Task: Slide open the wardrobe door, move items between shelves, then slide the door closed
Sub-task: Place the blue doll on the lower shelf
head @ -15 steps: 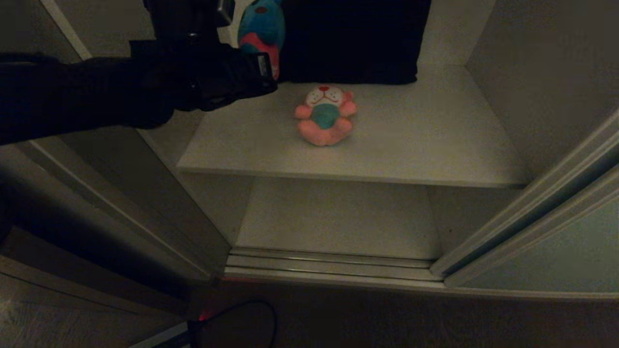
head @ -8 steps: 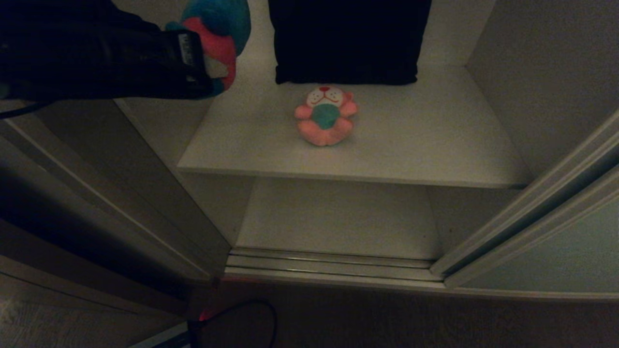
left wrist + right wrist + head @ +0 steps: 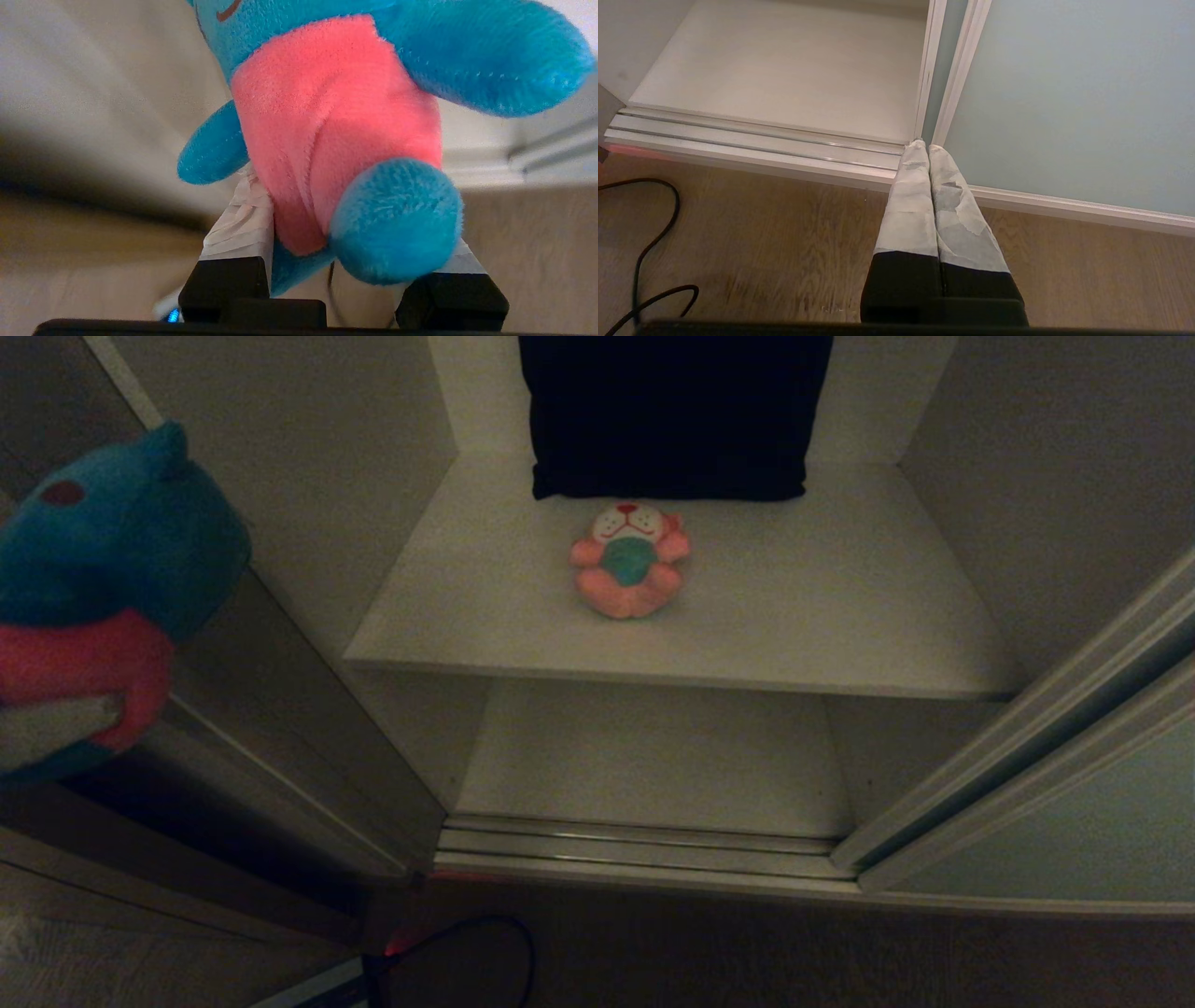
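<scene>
My left gripper [image 3: 348, 205] is shut on the blue plush toy with the red belly [image 3: 336, 116], its taped fingers pressing the toy's lower body from both sides. In the head view that blue toy [image 3: 103, 569] hangs at the far left, in front of the wardrobe and clear of the shelves. The pink plush toy [image 3: 627, 560] lies on the upper shelf [image 3: 822, 616], just before a dark cushion. The lower shelf [image 3: 653, 756] is bare. The sliding wardrobe door [image 3: 1074, 840] stands pushed to the right. My right gripper [image 3: 923, 147] is shut and empty, low over the floor by the door's edge [image 3: 1064, 93].
A big dark square cushion [image 3: 667, 415] leans against the back wall of the upper shelf. A ribbed floor track [image 3: 635, 849] runs along the wardrobe's front. A black cable [image 3: 654, 242] lies on the wooden floor. A dark panel closes off the left side.
My left arm has drawn back out of the wardrobe, carrying the blue toy from the upper shelf's back left toward the left and nearer the camera. The pink toy has stayed put.
</scene>
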### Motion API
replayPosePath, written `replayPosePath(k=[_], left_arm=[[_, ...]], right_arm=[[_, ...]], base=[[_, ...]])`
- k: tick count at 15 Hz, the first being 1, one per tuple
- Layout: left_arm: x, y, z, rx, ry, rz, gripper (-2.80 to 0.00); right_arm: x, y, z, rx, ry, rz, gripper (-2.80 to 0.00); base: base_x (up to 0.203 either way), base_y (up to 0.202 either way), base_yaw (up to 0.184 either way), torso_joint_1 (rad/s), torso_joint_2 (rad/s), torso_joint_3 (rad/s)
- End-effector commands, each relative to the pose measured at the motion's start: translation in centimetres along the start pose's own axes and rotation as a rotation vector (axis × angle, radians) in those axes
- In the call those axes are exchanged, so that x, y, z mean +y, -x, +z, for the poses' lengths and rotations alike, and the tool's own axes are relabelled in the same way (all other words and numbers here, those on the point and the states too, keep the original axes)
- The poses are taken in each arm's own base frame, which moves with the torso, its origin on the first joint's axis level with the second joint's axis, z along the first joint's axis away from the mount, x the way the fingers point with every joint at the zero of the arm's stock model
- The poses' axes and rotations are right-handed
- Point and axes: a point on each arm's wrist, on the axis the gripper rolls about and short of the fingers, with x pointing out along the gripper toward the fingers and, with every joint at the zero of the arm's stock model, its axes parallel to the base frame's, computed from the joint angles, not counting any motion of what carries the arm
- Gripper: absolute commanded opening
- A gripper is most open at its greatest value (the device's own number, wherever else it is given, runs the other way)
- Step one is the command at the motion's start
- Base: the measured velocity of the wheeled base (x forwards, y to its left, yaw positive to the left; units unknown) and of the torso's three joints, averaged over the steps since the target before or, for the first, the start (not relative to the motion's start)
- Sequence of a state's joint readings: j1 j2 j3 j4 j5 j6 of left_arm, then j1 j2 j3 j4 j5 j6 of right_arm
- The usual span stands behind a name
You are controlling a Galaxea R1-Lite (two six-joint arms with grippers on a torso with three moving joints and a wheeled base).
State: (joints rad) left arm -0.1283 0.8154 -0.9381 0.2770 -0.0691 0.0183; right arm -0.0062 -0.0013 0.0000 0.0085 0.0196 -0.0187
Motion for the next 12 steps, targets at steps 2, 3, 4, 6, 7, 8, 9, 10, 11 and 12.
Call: replayPosePath(k=[2,3,4,6,7,8,9,10,11,12], left_arm=[[-0.9,6.6,-7.8,-0.088,-0.033,0.053,-2.80],[-1.1,7.3,-10.0,-0.094,-0.043,0.057,-2.80],[-1.3,7.6,-12.2,-0.089,-0.049,0.056,-2.80],[-1.3,7.0,-15.5,-0.033,-0.042,0.073,-2.80],[-1.3,7.0,-16.5,-0.036,-0.033,0.112,-2.80],[-1.4,7.3,-17.5,-0.059,-0.038,0.122,-2.80],[-1.4,7.4,-19.1,-0.084,-0.056,0.127,-2.80],[-1.3,6.7,-21.1,-0.066,-0.072,0.138,-2.80],[-1.1,5.9,-22.2,-0.060,-0.075,0.172,-2.80],[-1.0,5.4,-22.6,-0.093,-0.068,0.210,-2.80]], right_arm=[[0.0,0.0,-0.1,0.005,0.001,0.000,-2.80],[0.0,0.0,-0.1,0.005,0.000,0.000,-2.80],[0.0,0.0,-0.1,0.005,0.001,0.000,-2.80],[0.0,0.0,-0.1,0.003,0.000,0.000,-2.80],[0.0,0.0,-0.1,0.004,0.001,0.000,-2.80],[0.0,0.0,-0.1,0.005,0.001,0.000,-2.80],[0.0,0.0,-0.1,0.004,0.001,0.002,-2.80],[0.0,0.0,-0.1,0.003,0.000,0.000,-2.80],[0.0,0.0,-0.1,0.002,0.001,0.000,-2.80],[0.0,0.0,-0.1,0.003,0.001,0.000,-2.80]], base=[[0.000,0.000,0.000,0.000,0.00,0.000],[0.000,0.000,0.000,0.000,0.00,0.000],[0.000,0.000,0.000,0.000,0.00,0.000],[0.000,0.000,0.000,0.000,0.00,0.000],[0.000,0.000,0.000,0.000,0.00,0.000],[0.000,0.000,0.000,0.000,0.00,0.000],[0.000,0.000,0.000,0.000,0.00,0.000],[0.000,0.000,0.000,0.000,0.00,0.000],[0.000,0.000,0.000,0.000,0.00,0.000],[0.000,0.000,0.000,0.000,0.00,0.000]])
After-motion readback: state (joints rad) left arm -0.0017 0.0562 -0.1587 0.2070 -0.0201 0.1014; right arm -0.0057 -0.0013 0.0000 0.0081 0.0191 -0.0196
